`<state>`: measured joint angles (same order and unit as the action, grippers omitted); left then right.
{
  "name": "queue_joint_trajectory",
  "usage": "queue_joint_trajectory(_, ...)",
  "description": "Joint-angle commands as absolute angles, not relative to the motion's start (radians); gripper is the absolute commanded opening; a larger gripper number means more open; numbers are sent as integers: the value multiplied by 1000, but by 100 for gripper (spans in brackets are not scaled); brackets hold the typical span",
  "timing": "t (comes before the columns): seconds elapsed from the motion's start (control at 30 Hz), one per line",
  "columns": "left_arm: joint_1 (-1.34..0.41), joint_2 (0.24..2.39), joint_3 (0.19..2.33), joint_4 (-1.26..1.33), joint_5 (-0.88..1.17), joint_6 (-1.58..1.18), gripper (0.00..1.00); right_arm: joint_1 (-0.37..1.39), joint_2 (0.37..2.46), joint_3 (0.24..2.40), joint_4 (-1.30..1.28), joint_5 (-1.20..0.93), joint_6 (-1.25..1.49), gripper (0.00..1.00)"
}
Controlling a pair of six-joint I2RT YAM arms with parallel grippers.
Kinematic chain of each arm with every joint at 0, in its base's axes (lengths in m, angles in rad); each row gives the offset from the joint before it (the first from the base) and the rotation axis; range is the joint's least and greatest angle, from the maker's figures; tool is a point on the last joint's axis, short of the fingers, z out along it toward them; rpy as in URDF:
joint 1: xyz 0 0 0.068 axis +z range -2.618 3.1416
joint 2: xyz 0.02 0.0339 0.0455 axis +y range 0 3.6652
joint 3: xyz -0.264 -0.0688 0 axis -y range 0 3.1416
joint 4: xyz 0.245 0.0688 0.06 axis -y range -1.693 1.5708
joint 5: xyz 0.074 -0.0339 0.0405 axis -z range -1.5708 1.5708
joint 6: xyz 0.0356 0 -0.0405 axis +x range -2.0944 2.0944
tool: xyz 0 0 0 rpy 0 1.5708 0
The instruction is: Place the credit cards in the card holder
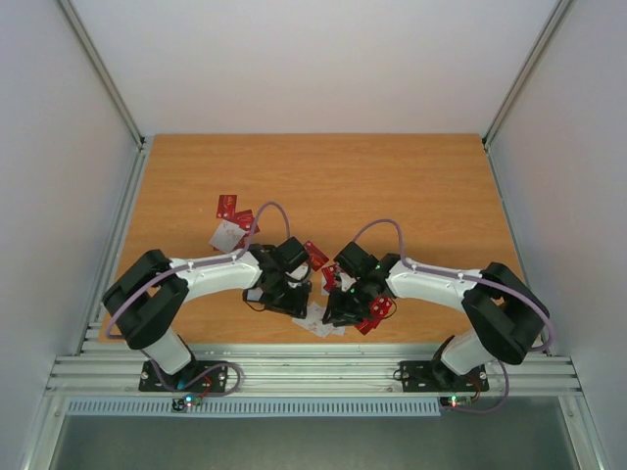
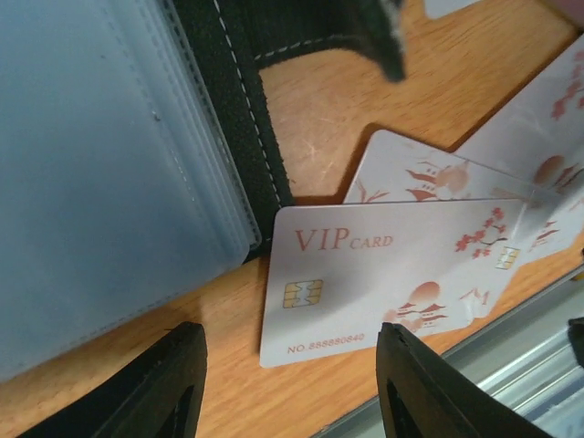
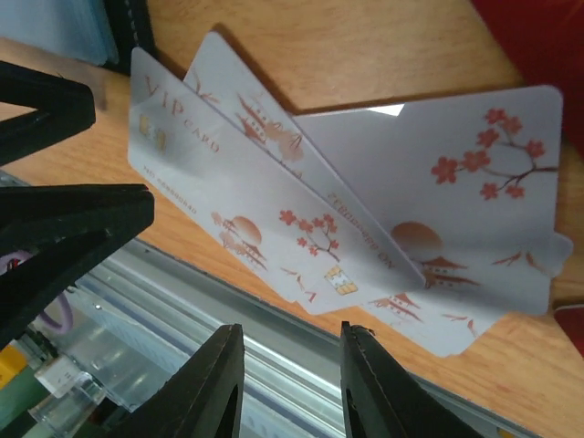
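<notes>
The card holder (image 2: 109,182) lies open on the table, its grey-blue pockets facing up and its black stitched edge beside a white VIP credit card (image 2: 392,274). Three more white cards (image 3: 438,201) fan out under that one. My left gripper (image 2: 292,383) hovers open just over the VIP card's near corner, holding nothing. My right gripper (image 3: 292,383) is open by a narrower gap at the fanned cards' front edge, with nothing between its fingers. In the top view both grippers (image 1: 294,299) (image 1: 338,304) meet near the table's front, and the holder is mostly hidden under them.
Red cards (image 1: 235,211) and a white card (image 1: 227,235) lie left of centre. Another red card (image 1: 315,257) sits between the arms, and more red cards (image 1: 377,311) lie by the right wrist. The metal rail (image 3: 182,301) runs just past the table's front edge.
</notes>
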<state>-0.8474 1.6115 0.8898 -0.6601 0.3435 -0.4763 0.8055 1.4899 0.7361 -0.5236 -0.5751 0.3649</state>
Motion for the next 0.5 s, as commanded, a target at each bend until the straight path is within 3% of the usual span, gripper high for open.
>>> queue_joint_trajectory(0.0,-848,1646,905,-630,348,-427,53,795,1527,758,-516,-552,371,31)
queue_joint_trajectory(0.47,-844,1670,817,-517,513,-457,57,795,1666,788,-514,-544,358,26)
